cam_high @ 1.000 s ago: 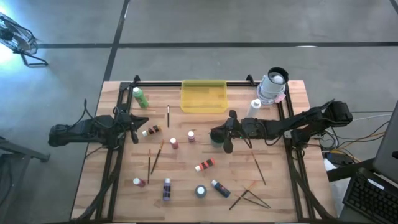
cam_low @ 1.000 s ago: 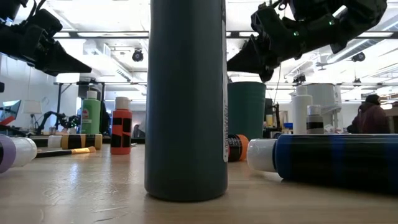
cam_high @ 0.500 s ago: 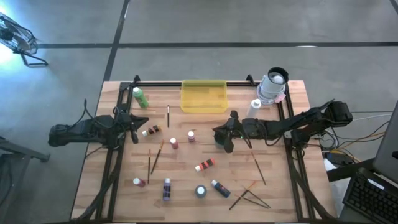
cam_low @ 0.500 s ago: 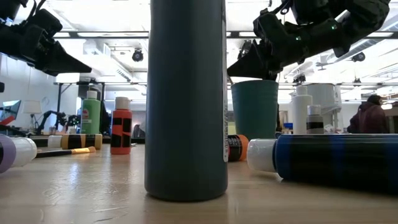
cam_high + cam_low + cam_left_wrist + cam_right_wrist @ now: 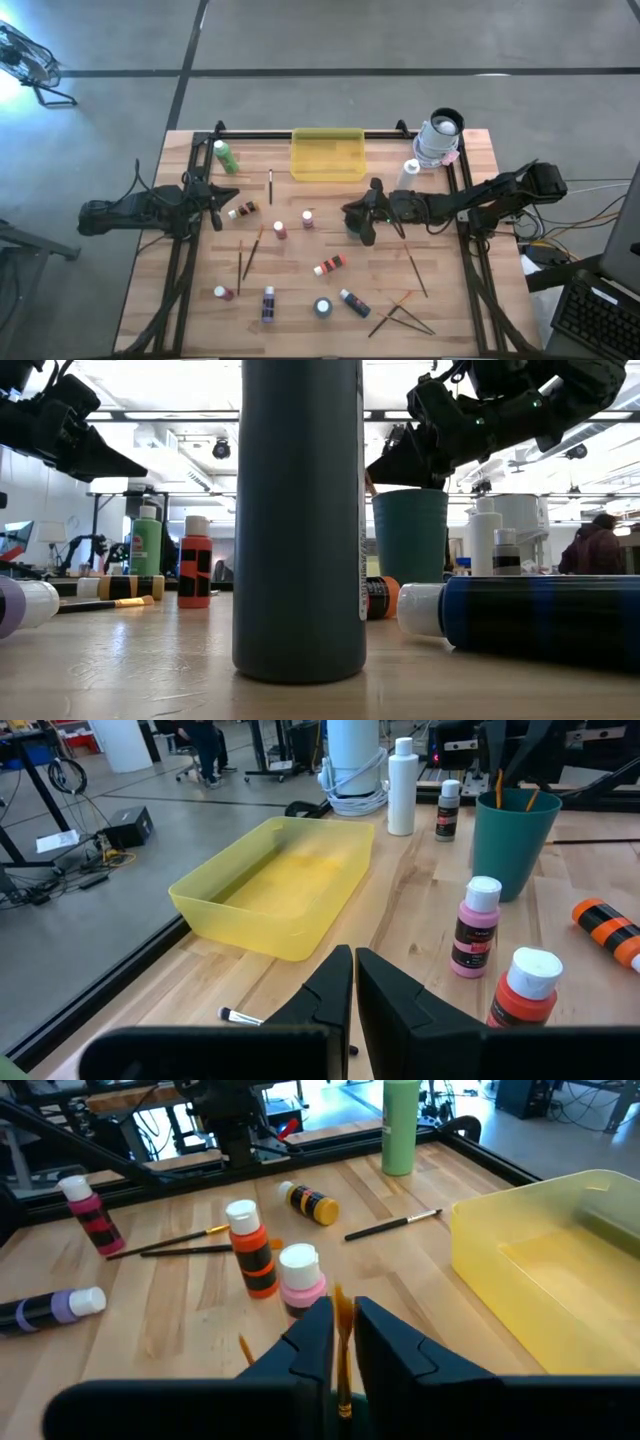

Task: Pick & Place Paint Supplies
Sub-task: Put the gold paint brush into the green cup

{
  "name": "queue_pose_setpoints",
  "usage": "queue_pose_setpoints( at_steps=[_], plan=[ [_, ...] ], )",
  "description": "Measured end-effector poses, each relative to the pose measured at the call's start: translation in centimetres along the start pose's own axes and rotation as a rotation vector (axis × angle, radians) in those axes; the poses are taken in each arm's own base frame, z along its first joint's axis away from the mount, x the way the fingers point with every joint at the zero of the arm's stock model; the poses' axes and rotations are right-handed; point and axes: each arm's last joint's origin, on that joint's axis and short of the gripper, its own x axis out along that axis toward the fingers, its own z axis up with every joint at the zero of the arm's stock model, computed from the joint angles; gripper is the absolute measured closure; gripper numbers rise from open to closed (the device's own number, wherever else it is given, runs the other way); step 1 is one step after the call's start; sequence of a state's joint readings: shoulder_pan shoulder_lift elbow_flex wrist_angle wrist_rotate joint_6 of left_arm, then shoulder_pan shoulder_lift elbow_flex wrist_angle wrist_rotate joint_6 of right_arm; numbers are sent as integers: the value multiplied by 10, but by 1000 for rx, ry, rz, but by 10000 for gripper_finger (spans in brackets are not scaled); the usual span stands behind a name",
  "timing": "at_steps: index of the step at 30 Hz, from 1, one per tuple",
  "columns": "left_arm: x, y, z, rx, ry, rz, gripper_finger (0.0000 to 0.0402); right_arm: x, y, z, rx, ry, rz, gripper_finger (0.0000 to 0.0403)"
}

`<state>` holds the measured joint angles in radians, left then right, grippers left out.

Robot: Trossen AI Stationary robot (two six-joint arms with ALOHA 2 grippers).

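Right gripper (image 5: 340,1342) pinches 1 paintbrush (image 5: 343,1330) above the green cup (image 5: 514,842), apparently mid-drop; next, the fingers likely need to part fully.

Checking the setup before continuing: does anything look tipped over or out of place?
Several paint bottles lie on their sides, such as the orange bottle and blue bottle. Loose paintbrushes lie crossed near the front edge. No spills are visible.

Overhead looks straight down; low sits at tabletop; both share the cup (image 5: 350,224).
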<state>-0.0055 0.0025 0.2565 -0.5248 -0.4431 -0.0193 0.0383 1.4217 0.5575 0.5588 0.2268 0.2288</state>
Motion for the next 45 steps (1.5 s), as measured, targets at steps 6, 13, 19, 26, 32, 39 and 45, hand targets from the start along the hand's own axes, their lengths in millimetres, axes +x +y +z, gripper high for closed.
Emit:
queue_pose_setpoints(
  at_steps=[6,13,19,26,32,39,45],
  plan=[
    [0,0,0,0,0,0,378,-4,0,6,6,-24,6,311],
    [0,0,0,0,0,0,378,-17,1,22,-5,-99,13,279],
    [0,0,0,0,0,0,378,-33,0,40,15,-189,3,264],
    [0,0,0,0,0,0,378,-55,1,65,-17,-245,9,271],
    [0,0,0,0,0,0,378,-78,4,103,-119,-115,-53,297],
    [0,0,0,0,0,0,378,-100,7,142,-107,138,-143,328],
    [0,0,0,0,0,0,378,-112,21,155,-17,330,-159,353]
  ],
)
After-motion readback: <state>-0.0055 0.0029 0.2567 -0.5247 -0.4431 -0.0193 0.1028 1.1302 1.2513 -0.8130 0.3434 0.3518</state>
